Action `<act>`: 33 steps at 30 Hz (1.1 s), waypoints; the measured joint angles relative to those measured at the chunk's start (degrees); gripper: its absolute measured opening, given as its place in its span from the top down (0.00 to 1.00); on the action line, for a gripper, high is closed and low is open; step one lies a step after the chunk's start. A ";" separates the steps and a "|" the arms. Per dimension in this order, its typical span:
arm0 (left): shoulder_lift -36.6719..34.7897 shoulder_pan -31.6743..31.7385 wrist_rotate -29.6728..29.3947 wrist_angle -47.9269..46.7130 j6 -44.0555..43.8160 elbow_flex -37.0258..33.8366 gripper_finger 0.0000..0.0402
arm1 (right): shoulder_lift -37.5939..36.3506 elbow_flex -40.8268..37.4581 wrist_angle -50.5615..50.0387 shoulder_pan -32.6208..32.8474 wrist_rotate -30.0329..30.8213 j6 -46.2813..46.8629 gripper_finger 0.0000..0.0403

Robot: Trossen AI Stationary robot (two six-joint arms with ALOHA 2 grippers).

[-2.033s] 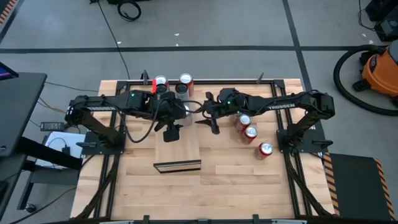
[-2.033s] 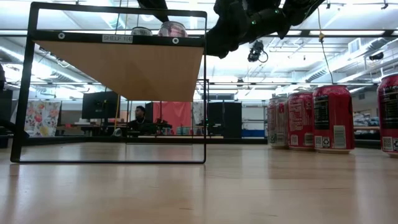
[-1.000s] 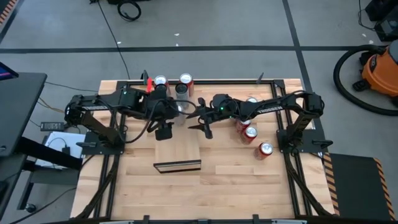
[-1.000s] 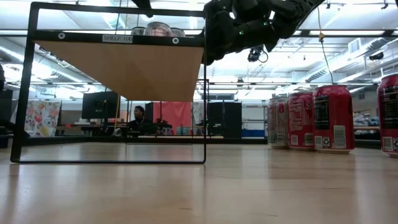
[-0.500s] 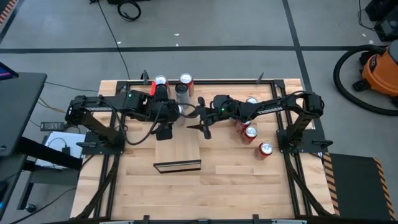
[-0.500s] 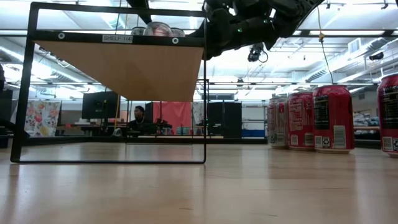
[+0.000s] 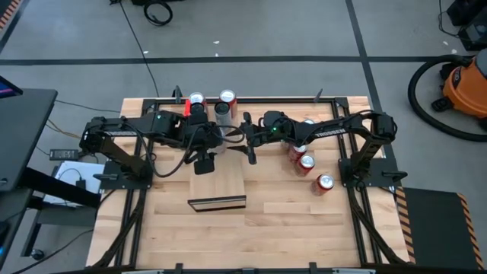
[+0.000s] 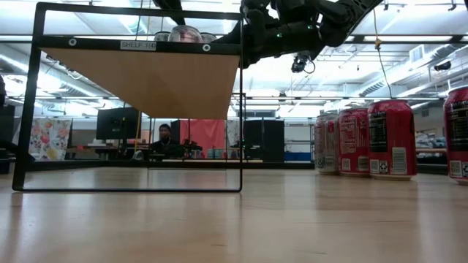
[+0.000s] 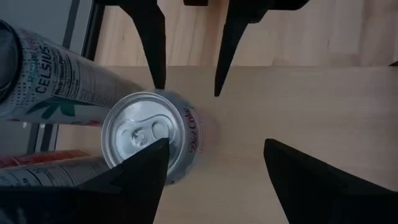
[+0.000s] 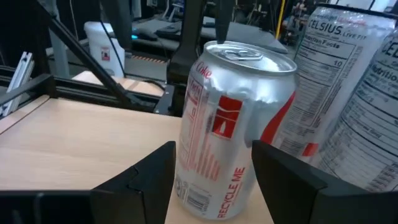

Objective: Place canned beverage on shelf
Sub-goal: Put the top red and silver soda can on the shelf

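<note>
Silver cola can point(image 9: 152, 137) is standing upright on the shelf point(image 9: 298, 106), at its 12 o'clock end in the high view, probably so that the pale slab bears its weight and neither arm needs to. The left end effector point(image 9: 217, 146) is hovering above it with fingers spread and gripping nothing; the can is sitting under one finger rather than centred in the gap. The right end effector point(image 10: 214, 149) is reaching in from the can's 3 o'clock side, released too, its tips pointing at the can's wall, seemingly just short of it. A tall Celsius can point(image 9: 56, 74) is standing close beside the cola can. Red cans point(image 7: 304, 160) are waiting on the worktop at about 3 o'clock.
</note>
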 joint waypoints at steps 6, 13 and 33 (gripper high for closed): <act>-0.12 -0.07 -0.01 -1.72 0.39 0.00 0.32 | 0.00 -0.02 -2.25 0.11 -1.44 1.13 0.45; -0.28 -0.07 -0.65 -2.23 0.53 0.00 0.32 | 0.28 -0.02 0.60 1.41 -4.06 2.76 0.45; -2.43 -0.07 -4.61 -5.29 0.81 0.00 0.32 | 4.15 -0.04 4.42 1.97 -0.40 2.58 0.45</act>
